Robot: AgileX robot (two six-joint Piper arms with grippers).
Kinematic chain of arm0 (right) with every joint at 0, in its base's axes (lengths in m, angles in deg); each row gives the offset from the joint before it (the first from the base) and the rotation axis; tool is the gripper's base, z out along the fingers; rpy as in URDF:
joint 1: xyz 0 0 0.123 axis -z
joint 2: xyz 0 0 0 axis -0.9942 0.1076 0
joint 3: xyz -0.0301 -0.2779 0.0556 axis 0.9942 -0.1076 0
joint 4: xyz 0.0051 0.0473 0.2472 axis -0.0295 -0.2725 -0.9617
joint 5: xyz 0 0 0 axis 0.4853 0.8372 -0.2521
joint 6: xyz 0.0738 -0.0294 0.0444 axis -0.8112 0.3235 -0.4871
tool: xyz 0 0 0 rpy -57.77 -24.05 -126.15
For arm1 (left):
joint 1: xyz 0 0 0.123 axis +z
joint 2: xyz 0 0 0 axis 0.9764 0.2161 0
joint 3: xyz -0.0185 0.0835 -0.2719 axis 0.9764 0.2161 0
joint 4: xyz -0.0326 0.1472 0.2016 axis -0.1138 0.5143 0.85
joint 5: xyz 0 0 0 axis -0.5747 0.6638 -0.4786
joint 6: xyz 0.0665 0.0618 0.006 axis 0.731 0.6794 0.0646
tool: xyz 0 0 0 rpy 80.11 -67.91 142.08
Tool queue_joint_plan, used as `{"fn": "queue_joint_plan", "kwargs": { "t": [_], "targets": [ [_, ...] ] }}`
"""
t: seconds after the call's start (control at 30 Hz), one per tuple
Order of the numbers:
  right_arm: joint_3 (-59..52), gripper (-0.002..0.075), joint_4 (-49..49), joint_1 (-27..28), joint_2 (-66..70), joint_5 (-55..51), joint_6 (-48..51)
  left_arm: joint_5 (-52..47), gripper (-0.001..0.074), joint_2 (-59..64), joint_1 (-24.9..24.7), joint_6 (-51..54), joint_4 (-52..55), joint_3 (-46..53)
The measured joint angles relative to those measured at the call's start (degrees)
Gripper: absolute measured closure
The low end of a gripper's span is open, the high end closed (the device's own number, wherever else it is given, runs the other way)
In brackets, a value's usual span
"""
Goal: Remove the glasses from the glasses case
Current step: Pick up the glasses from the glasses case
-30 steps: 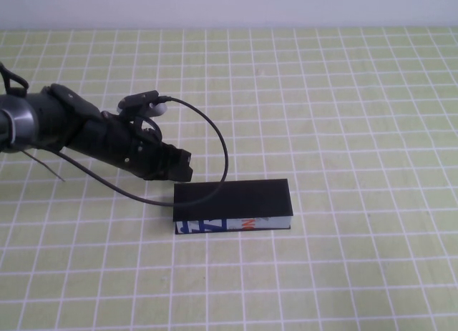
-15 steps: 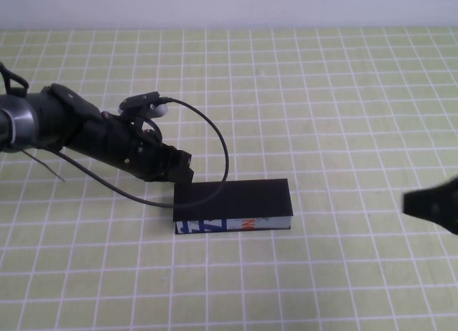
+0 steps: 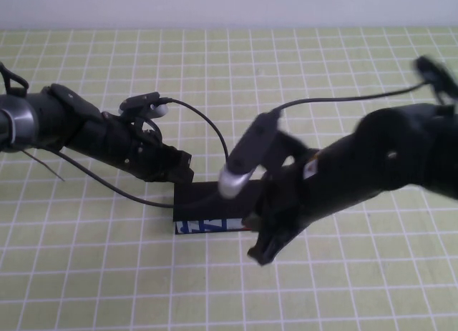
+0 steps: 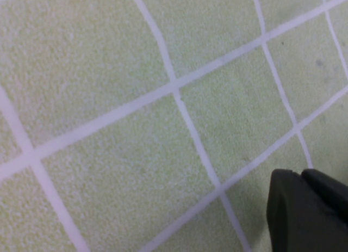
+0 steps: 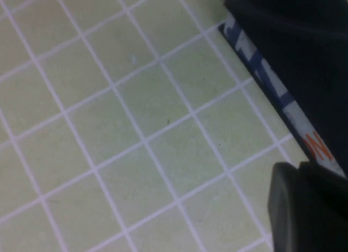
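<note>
While the shut glasses case (image 3: 215, 206) lies lengthwise left-to-right, left end effector (image 3: 182, 166) and right end effector (image 3: 261, 249) flank it.

The pale green, white-gridded cloth surface (image 4: 109, 72) looks matt and finely napped, like felt. The rectangular black glasses case (image 3: 215, 195) has a smooth, matt lid and a printed white paper-like front. The left hand (image 3: 179, 166) and right hand (image 3: 261, 249) look like matt black plastic.
</note>
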Motion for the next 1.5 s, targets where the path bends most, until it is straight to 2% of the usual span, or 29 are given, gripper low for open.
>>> {"fn": "queue_joint_plan", "kwargs": {
  "t": [0.07,0.17,0.33,0.43,0.97,1.07,1.27,1.5],
  "targets": [
    [1.5,0.0713,4.7,-2.1,2.7,0.6,0.8,0.0,0.0739,0.0,0.0,0.0,0.0,0.0],
    [2.9,0.0624,9.7,-3.4,6.5,2.2,2.9,-0.1,0.0739,0.0,0.0,0.0,0.0,0.0],
    [3.2,0.0403,12.2,-3.6,10.0,7.8,6.0,-0.1,0.0739,0.0,0.0,0.0,0.0,0.0],
    [3.4,0.0362,13.4,-3.6,11.1,11.6,6.6,-0.1,0.0739,0.0,0.0,0.0,0.0,0.0],
    [3.5,0.0395,23.4,-3.6,16.1,17.7,6.8,-1.2,0.0739,0.0,0.0,0.0,0.0,0.0],
    [3.5,0.0450,24.0,-3.6,16.4,18.7,6.8,-1.5,0.0739,0.0,0.0,0.0,0.0,0.0],
    [3.6,0.0647,24.6,-3.7,16.3,18.8,7.4,-1.4,0.0739,0.0,0.0,0.7,-0.2,-0.1],
    [3.6,0.0706,24.9,-3.8,13.5,18.4,6.7,-1.6,0.0739,0.0,0.0,1.1,-0.2,-0.3]
  ]
}}
